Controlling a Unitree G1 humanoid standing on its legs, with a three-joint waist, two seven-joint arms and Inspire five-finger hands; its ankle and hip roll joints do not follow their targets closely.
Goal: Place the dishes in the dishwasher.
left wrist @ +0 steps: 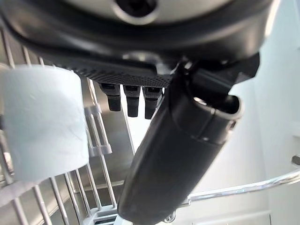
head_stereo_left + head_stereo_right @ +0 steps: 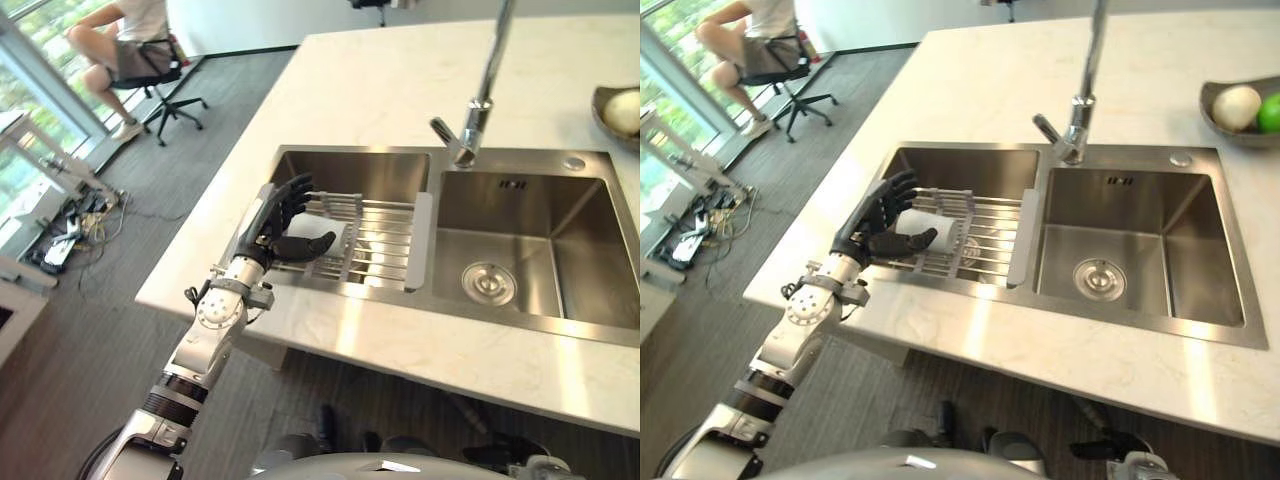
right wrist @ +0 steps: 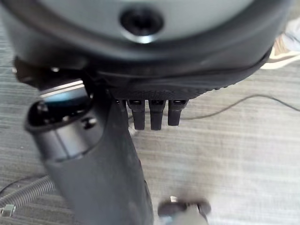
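A white cup (image 2: pixel 932 222) lies on its side on the metal dish rack (image 2: pixel 385 240) that spans the left basin of the steel sink (image 2: pixel 560 250). My left hand (image 2: pixel 272 222) reaches over the counter's edge onto the left end of the rack. Its fingers are spread above the cup and its thumb (image 1: pixel 173 154) stretches out below it, so the hand is open. In the left wrist view the cup (image 1: pixel 42 122) sits beside the hand, apart from the fingers. My right hand (image 3: pixel 108 164) hangs open above the grey floor.
A tall faucet (image 2: pixel 480 90) stands behind the sink's divider. A dark bowl (image 2: pixel 1225 118) with fruit sits at the counter's far right. The pale counter (image 2: pixel 400 80) stretches behind the sink. A person sits on a wheeled chair (image 2: pixel 150 75) at the far left by the windows.
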